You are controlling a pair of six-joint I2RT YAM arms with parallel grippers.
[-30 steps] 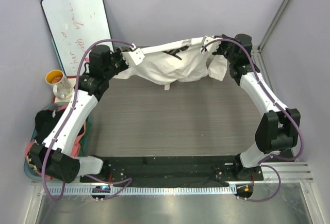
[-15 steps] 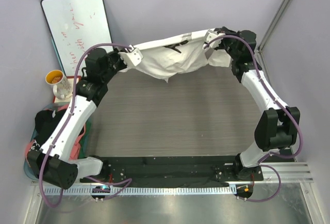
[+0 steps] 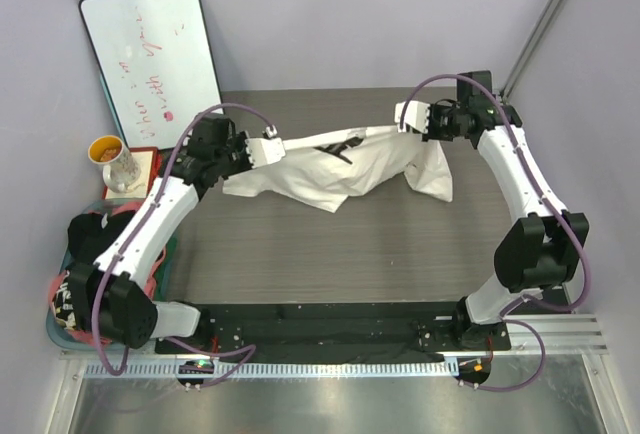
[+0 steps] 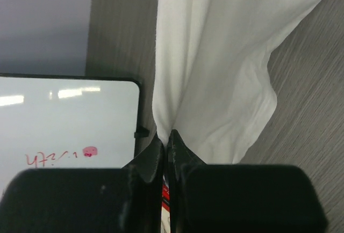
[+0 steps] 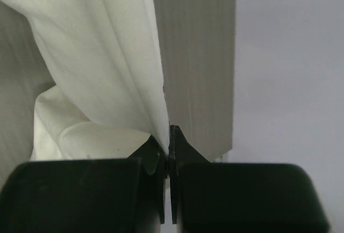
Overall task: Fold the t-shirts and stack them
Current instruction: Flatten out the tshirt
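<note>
The white t-shirt [image 3: 340, 164] with a black chest graphic hangs stretched between my two grippers over the far half of the table, its lower folds resting on the table. My left gripper [image 3: 270, 146] is shut on its left edge; the cloth [image 4: 215, 72] shows pinched between the fingertips in the left wrist view. My right gripper [image 3: 408, 116] is shut on its right edge, with the cloth [image 5: 107, 72] pinched in the right wrist view. A pink-red t-shirt [image 3: 150, 264] and a black one [image 3: 85, 234] lie in the basket at the left.
A whiteboard [image 3: 150, 59] leans at the back left and shows in the left wrist view [image 4: 64, 120]. A cup [image 3: 115, 159] stands beside it. The teal-rimmed basket [image 3: 55, 329] sits at the table's left edge. The grey table [image 3: 350, 254] lies below the shirt.
Both grippers have come nearer and lower with the white shirt. The shirt, held up at the far edge before, now sags onto the table.
</note>
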